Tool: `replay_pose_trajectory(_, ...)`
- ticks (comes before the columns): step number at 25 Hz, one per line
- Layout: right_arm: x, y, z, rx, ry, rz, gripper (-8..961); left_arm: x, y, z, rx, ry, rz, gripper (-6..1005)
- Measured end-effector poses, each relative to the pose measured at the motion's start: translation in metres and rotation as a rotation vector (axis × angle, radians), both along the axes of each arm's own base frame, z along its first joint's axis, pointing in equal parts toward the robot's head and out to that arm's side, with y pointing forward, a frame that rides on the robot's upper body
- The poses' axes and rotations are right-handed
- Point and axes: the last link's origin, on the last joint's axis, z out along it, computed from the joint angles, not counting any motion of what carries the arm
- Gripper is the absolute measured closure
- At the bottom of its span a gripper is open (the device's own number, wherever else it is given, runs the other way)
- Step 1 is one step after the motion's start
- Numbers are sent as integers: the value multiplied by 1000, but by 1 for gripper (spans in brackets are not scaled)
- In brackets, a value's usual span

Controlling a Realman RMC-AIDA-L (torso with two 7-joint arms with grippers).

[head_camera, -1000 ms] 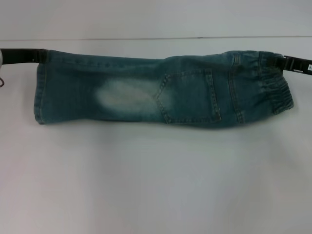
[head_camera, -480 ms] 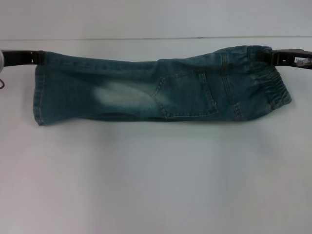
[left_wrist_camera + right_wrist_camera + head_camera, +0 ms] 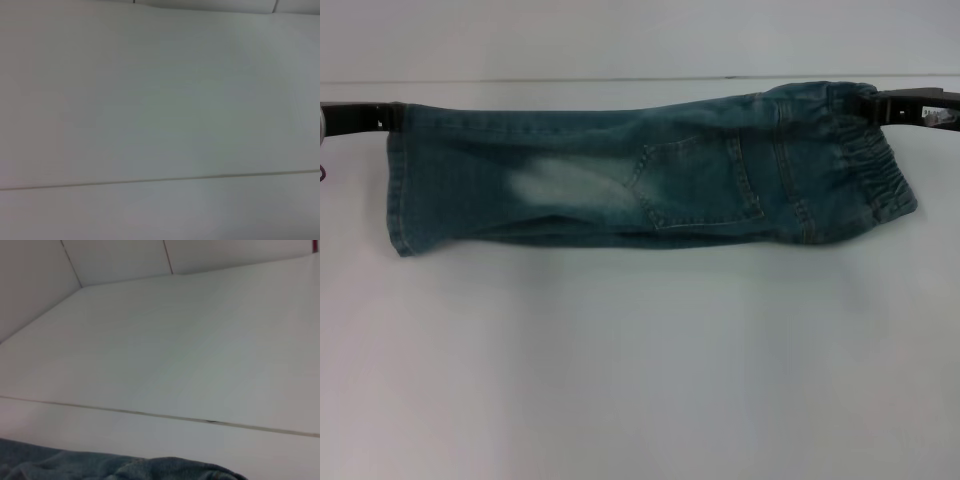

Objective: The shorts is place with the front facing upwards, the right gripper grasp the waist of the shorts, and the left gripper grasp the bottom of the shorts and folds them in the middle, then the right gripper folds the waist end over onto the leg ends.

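Observation:
The blue denim shorts (image 3: 650, 180) hang stretched sideways between my two grippers, folded lengthwise, with a back pocket and a pale faded patch facing me. At the left, the left gripper (image 3: 392, 116) is shut on the top corner of the bottom of the shorts (image 3: 398, 185), the straight hemmed leg ends. At the right, the right gripper (image 3: 873, 104) is shut on the top of the ruched waist of the shorts (image 3: 875, 175). A strip of denim (image 3: 100, 465) shows in the right wrist view. Only white surface shows in the left wrist view.
A white table (image 3: 640, 380) spreads under and in front of the shorts. A thin seam line (image 3: 620, 78) runs across behind them, with a white wall beyond.
The right gripper has risen a little and carried the waist end up with it, so the shorts' top edge now slopes up to the right. The left gripper has stayed put.

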Motion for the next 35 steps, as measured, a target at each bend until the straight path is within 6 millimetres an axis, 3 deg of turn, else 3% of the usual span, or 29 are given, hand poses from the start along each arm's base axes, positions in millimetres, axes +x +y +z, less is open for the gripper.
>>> replay_pose_trajectory(9, 1, 4, -1, 20, -23, -22, 797, 3, 0, -5, 1, -11, -1, 967)
replay_pose_trajectory(12, 3, 4, -2, 24, -34, -31, 790, 1, 1, -4, 14, -11, 3, 897)
replay_pose_trajectory(18, 6, 2, -3, 8, -34, -51, 560, -3, -2, -5, 16, -9, 11, 739)
replay_pose_trajectory(21, 8, 1, 0, 1, -29, -63, 318, -4, -5, -6, 15, -20, 13, 621)
replay_pose_trajectory(26, 9, 0, 18, -16, 18, -82, 201, 2, -14, -5, 3, -89, -75, 428)
replay_pose_trajectory(33, 7, -5, 61, -59, 67, -115, 64, 10, -31, -9, -96, -142, -216, 119)
replay_pose_trajectory(35, 4, -8, 72, -92, 61, -132, 43, 16, -39, -14, -160, -152, -279, 96)
